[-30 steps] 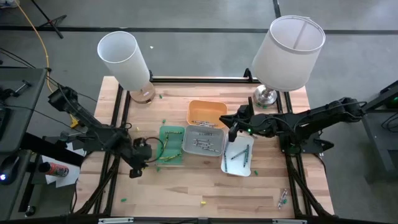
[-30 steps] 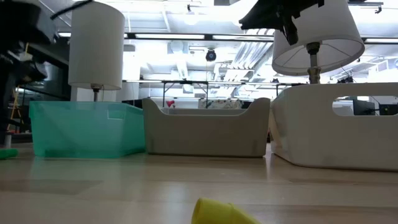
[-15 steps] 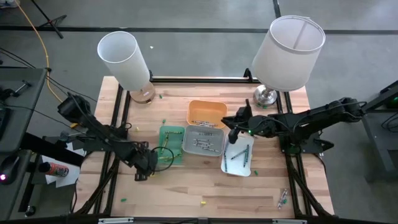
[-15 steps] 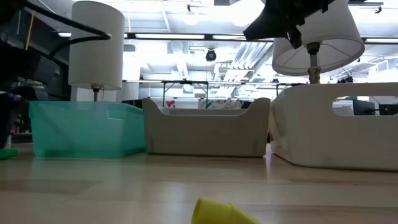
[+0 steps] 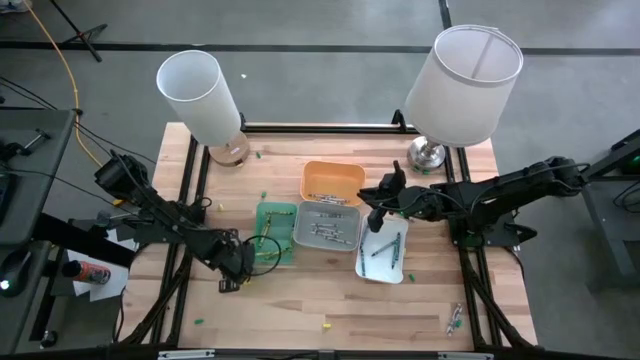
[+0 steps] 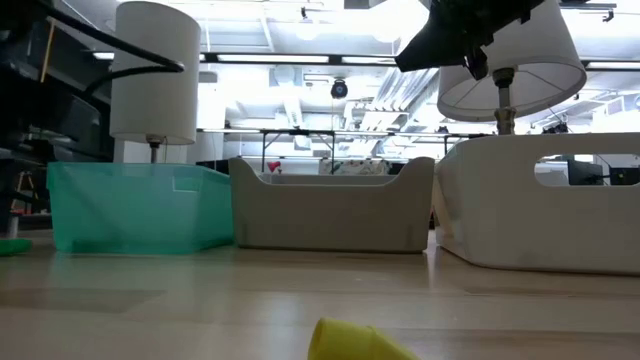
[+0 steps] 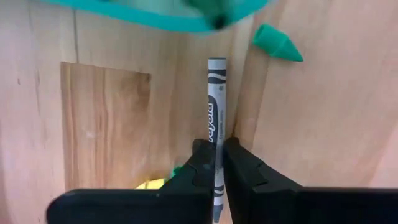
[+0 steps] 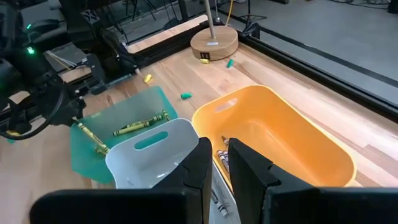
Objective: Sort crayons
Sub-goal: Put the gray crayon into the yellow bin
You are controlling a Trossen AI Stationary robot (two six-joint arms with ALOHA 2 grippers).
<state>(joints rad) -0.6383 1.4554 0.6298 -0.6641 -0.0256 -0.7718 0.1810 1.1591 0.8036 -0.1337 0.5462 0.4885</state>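
Note:
My left gripper is down at the table just left of the green tray, shut on a grey crayon. A green crayon stub and a yellow bit lie close by. My right gripper hovers over the grey tray and the orange tray. Its fingers stand a narrow gap apart, with nothing visible between them. Crayons lie in the green tray, in the grey and orange trays and in the white tray. My left gripper pinches the grey crayon between its two fingers by its long sides, near its middle. The fingers come from above, pointing down. The crayon lies flat on the wooden tabletop, one end pointing toward the green tray.
Two lamps stand at the back, one at the left and one at the right. Loose crayons lie near the front edge: a yellow one, a green one and a few at the right. A yellow crayon tip is close to the low camera.
My left gripper has sunk to the table and shifted a little toward the green tray, its arm stretching out lower. My right gripper has tipped slightly where it hovers over the trays.

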